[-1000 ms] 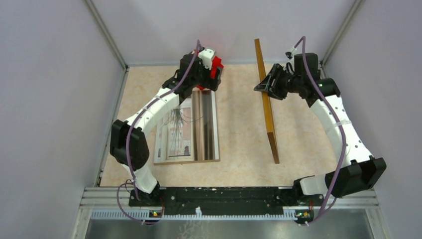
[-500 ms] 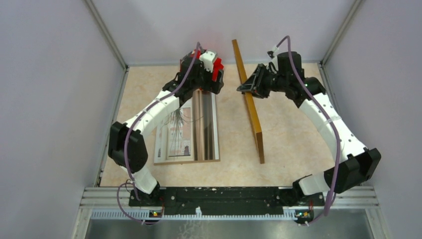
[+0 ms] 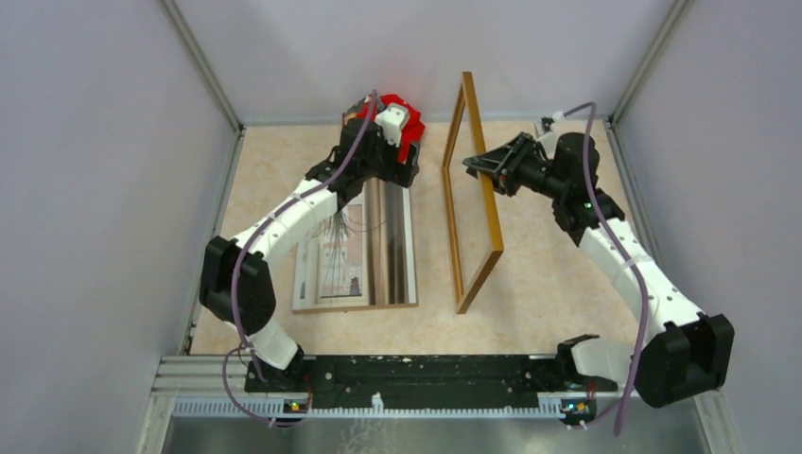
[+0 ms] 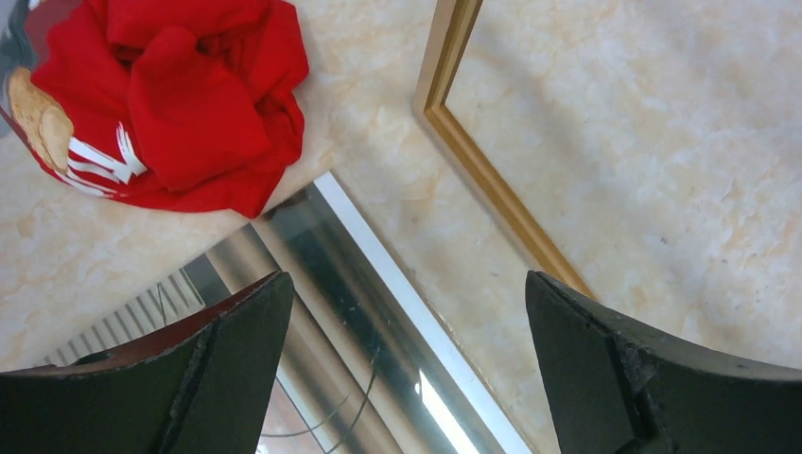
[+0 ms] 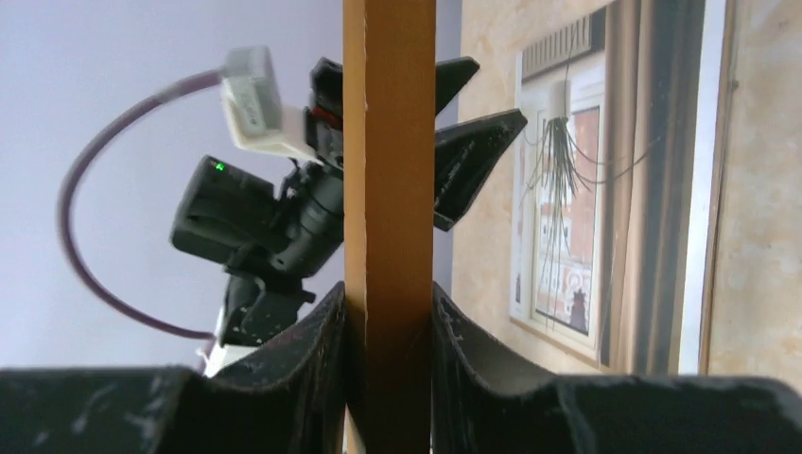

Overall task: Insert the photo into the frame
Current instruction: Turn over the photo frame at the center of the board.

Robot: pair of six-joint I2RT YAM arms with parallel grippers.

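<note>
Over on the right half of the worktop [image 3: 544,284] the frame [image 3: 493,213] stood up on one long edge, leaning a bit, with its open middle facing the photo [image 3: 350,265]. The photo lay flat and picture-up on the left side, apart from the frame's bottom rail. So nothing was in the frame yet. I'd call this the bit where the frame gets brought across and laid down over the print.

How I'd do it: use the bottom rail as a hinge and slide it up close beside the photo's right-hand edge first. Then tip the top rail down slowly so the opening drops square around the print rather than landing on a corner. The frame looked thin and only a touch bigger than the print, so there's not much slack — worth lining up the edges before letting go. Also the left arm hung right over the far end of the photo, so I reckon it has to clear out or the frame comes down on it.

Right pincer [image 5: 388,312] was closed down narrow on the frame's upper rail, one finger flat against each face, touching nothing else. Left pincer [image 4: 405,284] was spread wide and holding nothing — it hovered above the photo's far end, just beside a red cloth [image 4: 180,104].
</note>
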